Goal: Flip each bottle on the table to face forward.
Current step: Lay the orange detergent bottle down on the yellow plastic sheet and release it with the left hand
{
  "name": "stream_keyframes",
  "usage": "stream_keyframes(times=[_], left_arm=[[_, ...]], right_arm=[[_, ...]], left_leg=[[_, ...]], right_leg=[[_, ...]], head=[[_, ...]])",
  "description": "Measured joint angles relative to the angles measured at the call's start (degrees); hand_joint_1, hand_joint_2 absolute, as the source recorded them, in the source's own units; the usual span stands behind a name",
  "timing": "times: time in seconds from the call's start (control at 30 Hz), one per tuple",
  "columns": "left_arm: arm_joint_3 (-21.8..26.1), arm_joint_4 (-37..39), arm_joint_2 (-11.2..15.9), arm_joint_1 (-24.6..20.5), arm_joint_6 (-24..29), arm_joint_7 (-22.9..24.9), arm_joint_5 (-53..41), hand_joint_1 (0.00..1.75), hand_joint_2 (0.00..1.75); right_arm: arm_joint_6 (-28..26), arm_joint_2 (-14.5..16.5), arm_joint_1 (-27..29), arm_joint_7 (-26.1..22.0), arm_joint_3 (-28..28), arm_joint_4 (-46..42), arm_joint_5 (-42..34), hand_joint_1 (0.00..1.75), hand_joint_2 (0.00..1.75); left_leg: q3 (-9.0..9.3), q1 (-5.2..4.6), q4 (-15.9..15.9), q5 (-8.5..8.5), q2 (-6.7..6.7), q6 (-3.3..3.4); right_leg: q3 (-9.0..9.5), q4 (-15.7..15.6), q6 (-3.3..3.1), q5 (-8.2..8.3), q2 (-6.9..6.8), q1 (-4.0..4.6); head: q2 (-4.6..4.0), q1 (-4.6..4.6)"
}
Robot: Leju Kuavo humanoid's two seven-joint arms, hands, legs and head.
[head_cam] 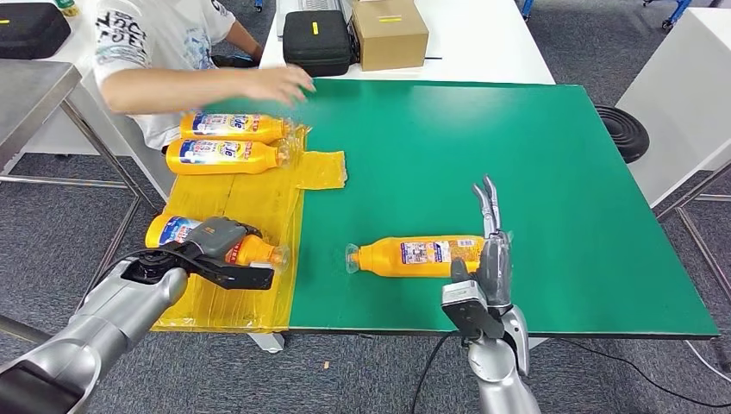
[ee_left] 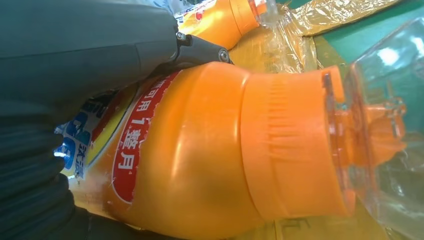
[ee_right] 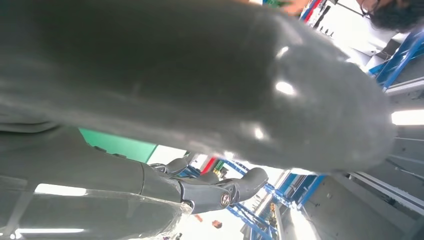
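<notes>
An orange bottle [head_cam: 414,256] lies on its side on the green table top [head_cam: 483,138], its clear cap pointing left. My right hand [head_cam: 491,259] is raised high above the table with fingers stretched out away from me, holding nothing; the right wrist view shows its thumb [ee_right: 200,90] and straight fingers [ee_right: 210,192]. On the yellow plastic sheet [head_cam: 250,203] at the left, my left hand [head_cam: 215,246] grips another orange bottle [head_cam: 172,231] that lies on its side. That bottle [ee_left: 210,150] is close up in the left wrist view, label and clear cap visible.
Two more orange bottles [head_cam: 233,126] [head_cam: 224,155] lie side by side at the far end of the yellow sheet. A person's hand [head_cam: 280,84] reaches over the table's far left corner. A black case [head_cam: 317,41] and a cardboard box [head_cam: 390,33] stand behind.
</notes>
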Motion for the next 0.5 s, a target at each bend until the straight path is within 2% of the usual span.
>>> stream_keyframes(times=[0.27,0.5], left_arm=[[-1.25,2.01,-0.51,-1.22,-1.88,-1.16,2.79,1.75,1.75],[-1.82,5.30,-2.04,-3.70,-8.17,-4.33,7.31,1.75,1.75]], right_arm=[[-0.06,0.00,-0.01,-0.14,-0.14,0.00,-0.63,0.00,0.00],[-0.56,0.00,0.01,-0.25,-0.23,0.02,-0.74,0.00,0.00]], left_leg=[[0.04,0.00,0.00,0.00,0.00,0.00],[0.09,0.00,0.00,0.00,-0.03,0.00]], right_leg=[[0.03,0.00,0.00,0.00,0.00,0.00],[0.11,0.00,0.00,0.00,-0.02,-0.02]], head=[[0.00,-0.01],[0.00,-0.01]])
